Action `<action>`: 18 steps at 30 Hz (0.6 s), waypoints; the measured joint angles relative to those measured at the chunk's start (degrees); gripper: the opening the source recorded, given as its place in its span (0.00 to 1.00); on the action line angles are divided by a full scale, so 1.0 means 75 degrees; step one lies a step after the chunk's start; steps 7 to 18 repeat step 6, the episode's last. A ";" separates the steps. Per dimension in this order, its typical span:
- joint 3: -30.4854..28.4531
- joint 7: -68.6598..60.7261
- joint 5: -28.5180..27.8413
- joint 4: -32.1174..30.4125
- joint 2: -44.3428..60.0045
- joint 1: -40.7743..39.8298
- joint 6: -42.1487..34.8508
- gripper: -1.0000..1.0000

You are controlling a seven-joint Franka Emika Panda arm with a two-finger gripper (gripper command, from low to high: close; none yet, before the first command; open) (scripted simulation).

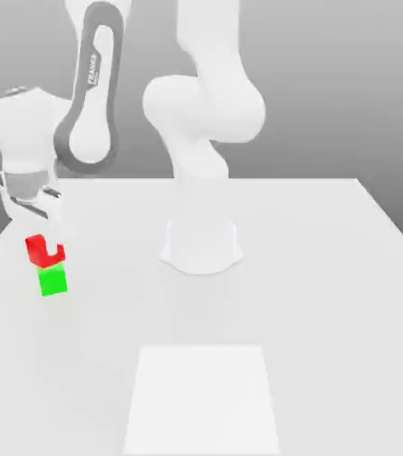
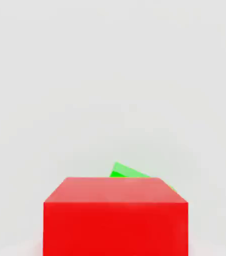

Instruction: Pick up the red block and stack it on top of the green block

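Right now my gripper (image 1: 48, 233) pinches the red block (image 1: 39, 251) at the left of the exterior view, directly above the green block (image 1: 53, 281) on the table (image 1: 330, 294). The red looks offset and tilted; released so, it could slide off. My own base (image 1: 201, 245) stands well apart, and nothing blocks the descent.

White, matte tabletop (image 1: 330, 294), stretching across the exterior view. Resting on it near the exterior view's left edge: green block (image 1: 53, 281), small and bright. Standing at its middle: robot base (image 1: 201, 242), broad and white. Lying flat toward the near edge: paler square patch (image 1: 201, 396).
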 joint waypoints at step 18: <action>-0.0079 -0.0323 0.0462 -0.0001 0.0402 0.0220 0.0328 0.00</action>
